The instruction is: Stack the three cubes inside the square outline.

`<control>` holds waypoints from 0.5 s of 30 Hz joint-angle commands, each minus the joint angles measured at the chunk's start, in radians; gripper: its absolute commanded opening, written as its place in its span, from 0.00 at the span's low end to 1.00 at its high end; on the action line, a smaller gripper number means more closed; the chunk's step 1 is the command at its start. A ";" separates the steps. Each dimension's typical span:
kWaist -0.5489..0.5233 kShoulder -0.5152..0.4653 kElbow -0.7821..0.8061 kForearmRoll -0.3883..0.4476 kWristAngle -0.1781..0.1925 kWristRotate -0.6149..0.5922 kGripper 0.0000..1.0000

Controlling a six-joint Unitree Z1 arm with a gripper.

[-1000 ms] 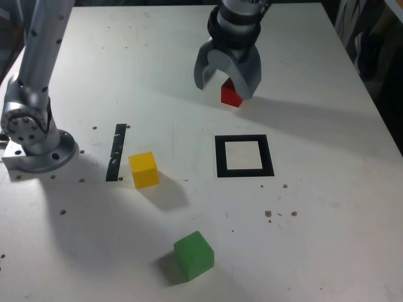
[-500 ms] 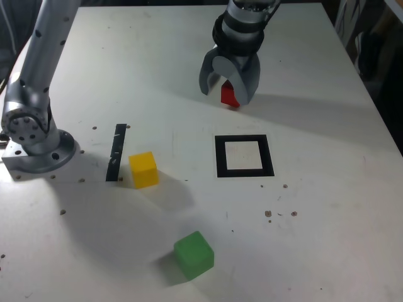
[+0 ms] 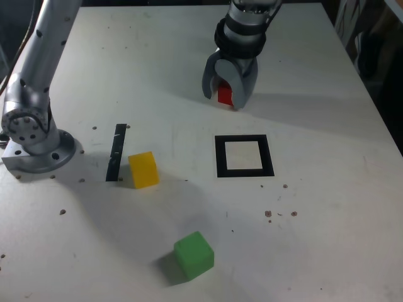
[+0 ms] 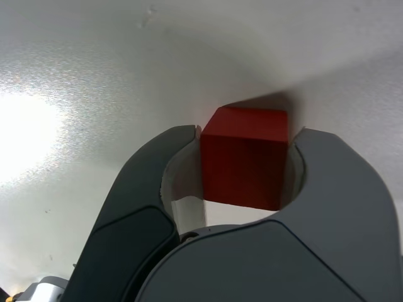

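Jaws drawn in tight on either side of the red cube [image 4: 244, 157]; in the wrist view both inner faces sit flush against its sides, so the gripper [image 3: 228, 95] is grasping it. Cube appears to rest on the white worktop [image 3: 315, 207], its shadow directly behind it. Whether it is lifted at all, cannot tell

Exterior view: gripper points down at the far middle of the worktop, red cube [image 3: 224, 94] showing between the grey jaws. Arm runs up out of the top of the frame

Square outline [image 3: 244, 155], thick black frame with a white centre, lies nearer the camera than the red cube and slightly toward the exterior view's right. Apart from the cube, not touching. Nothing inside it

Yellow cube [image 3: 143, 169] sits toward the exterior view's left of the outline, well apart from it, just beside a thin black strip [image 3: 117, 151] that lies on the worktop; contact between cube and strip not clear

Green cube [image 3: 194, 255] nearest the camera, turned at an angle, well apart from both the yellow cube and the outline

Arm base [image 3: 38, 148] stands at the exterior view's left edge, near the strip

Small dark specks scattered over the worktop surface
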 commanded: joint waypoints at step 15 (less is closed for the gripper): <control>-0.164 -0.176 0.011 0.121 -0.063 -0.329 0.29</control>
